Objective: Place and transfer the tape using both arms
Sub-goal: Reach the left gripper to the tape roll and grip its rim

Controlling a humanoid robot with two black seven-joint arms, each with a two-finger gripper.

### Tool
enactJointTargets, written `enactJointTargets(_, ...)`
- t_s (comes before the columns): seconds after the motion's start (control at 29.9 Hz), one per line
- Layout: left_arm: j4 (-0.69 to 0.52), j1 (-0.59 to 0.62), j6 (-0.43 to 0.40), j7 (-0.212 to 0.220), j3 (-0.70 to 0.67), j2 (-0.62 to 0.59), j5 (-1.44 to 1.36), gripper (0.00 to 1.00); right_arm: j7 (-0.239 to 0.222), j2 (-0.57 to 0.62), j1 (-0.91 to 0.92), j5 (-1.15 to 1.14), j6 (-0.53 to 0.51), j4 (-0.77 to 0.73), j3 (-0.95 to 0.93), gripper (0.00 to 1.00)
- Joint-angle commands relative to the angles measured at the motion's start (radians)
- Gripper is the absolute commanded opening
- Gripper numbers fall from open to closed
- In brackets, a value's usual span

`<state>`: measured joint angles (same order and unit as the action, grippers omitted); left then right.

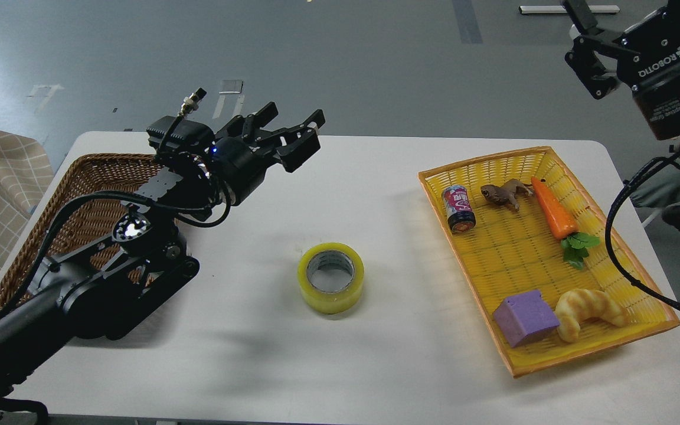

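Head view. The tape (331, 277) lies flat, core upward, on the white table (375, 354), between the brown wicker basket (89, 177) at left and the yellow tray (611, 248) at right, touching neither. My left gripper (296, 133) hangs above the table, up and to the left of the roll, fingers spread and grasping nothing. My right gripper (588, 44) is raised beyond the tray's far corner, fingers parted, empty. The tray holds a can (459, 208), a carrot (554, 208), a purple cube (526, 317) and a croissant (588, 311).
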<state>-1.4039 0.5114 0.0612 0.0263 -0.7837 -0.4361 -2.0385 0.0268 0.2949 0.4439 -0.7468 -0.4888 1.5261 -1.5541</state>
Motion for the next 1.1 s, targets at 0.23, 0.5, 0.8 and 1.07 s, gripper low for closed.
enactJointTargets(0.23,-0.004,-0.106,0.000,0.009,0.083,-0.065,-0.012,0.98,-0.016,0.030,0.050,-0.022,0.000,-0.017,0.000,1.00)
enactJointTargets(0.5,-0.027,-0.099,-0.012,0.015,0.185,-0.070,-0.028,0.98,-0.027,0.027,0.053,-0.026,0.000,-0.037,0.002,1.00)
enactJointTargets(0.8,0.005,-0.031,-0.138,0.095,0.235,0.063,-0.045,0.98,-0.039,0.029,0.064,-0.026,0.000,-0.099,0.002,1.00)
enactJointTargets(1.07,0.080,-0.028,-0.161,0.110,0.238,0.131,-0.046,0.98,-0.039,0.036,0.068,-0.026,0.000,-0.098,0.002,1.00)
